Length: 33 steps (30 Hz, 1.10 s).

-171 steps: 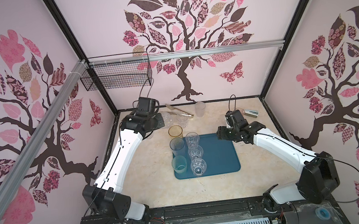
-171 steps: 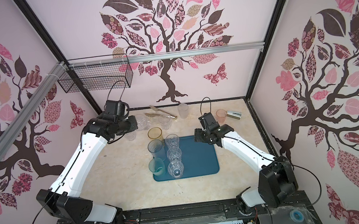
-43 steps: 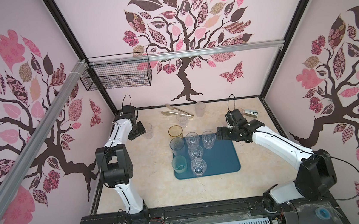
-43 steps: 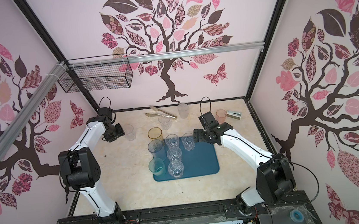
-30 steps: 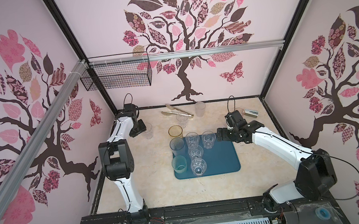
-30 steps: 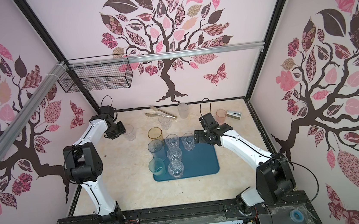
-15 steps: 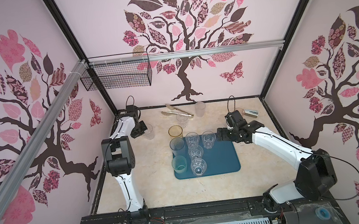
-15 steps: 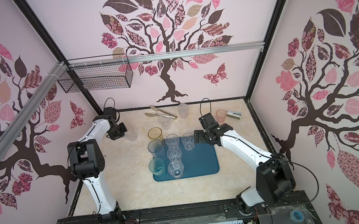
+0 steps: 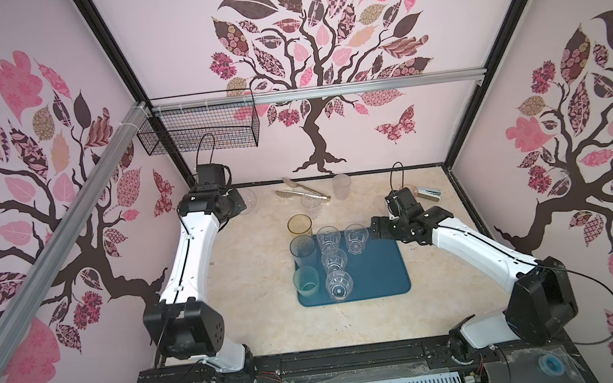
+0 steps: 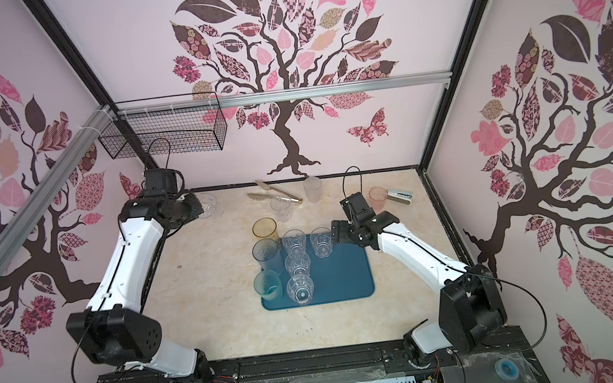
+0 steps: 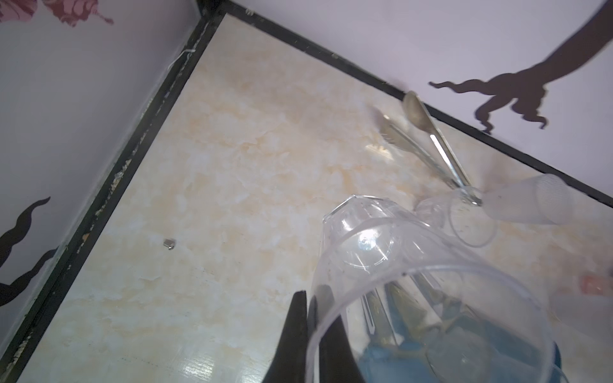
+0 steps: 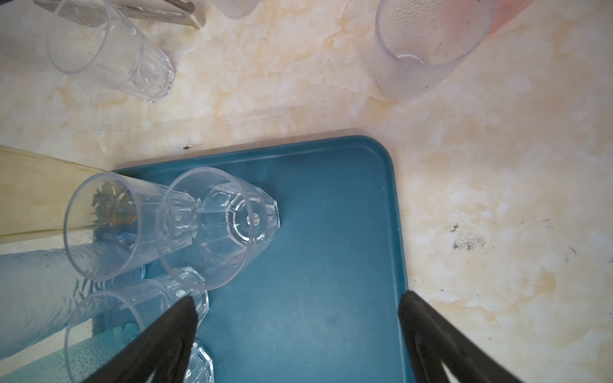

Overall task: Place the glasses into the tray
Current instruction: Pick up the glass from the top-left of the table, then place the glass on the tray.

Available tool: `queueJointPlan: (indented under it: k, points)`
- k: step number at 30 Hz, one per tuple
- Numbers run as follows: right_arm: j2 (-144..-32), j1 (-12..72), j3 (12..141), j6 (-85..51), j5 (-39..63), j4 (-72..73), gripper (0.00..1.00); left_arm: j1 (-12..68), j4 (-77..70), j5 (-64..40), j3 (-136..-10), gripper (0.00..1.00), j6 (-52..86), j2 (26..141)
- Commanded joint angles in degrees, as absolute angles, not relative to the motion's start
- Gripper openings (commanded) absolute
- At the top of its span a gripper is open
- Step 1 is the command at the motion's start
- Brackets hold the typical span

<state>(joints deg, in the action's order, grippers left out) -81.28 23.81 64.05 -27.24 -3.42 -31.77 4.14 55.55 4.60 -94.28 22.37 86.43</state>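
At the back left my left gripper [image 9: 239, 205] [image 11: 311, 326] is shut on the rim of a clear faceted glass [image 9: 247, 201] [image 10: 209, 205] [image 11: 381, 265], one finger inside and one outside. The teal tray [image 9: 376, 276] [image 10: 344, 279] [image 12: 315, 232] holds several glasses [image 9: 334, 260] [image 12: 219, 228] along its left half. An amber glass [image 9: 299, 225] stands at its back left corner. My right gripper [image 9: 375, 228] [image 10: 337, 232] [image 12: 298, 300] hangs open over the tray's back right corner, holding nothing. A clear glass [image 9: 311, 204], a frosted glass [image 9: 342, 186] and a pink glass [image 10: 378, 197] stand loose at the back.
Steel tongs [image 9: 301, 193] [image 11: 431, 139] lie near the back wall beside the loose glasses. A small stapler [image 9: 429, 193] sits at the back right. A black wire basket [image 9: 199, 131] hangs on the back wall above the left arm.
A clear glass has come onto the tray's back row since the earliest frames. My left gripper has shut on the back-left glass, and the left arm's elbow has swung outward. The right arm stays still.
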Motion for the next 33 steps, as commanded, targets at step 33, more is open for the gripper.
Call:
queueJointPlan:
  k: [33]
  points:
    - [-72.56, 12.75, 58.46, -32.33, -4.54, -29.73, 0.97, 52.54, 56.21, 7.64, -99.08, 0.00, 23.69, 112.02]
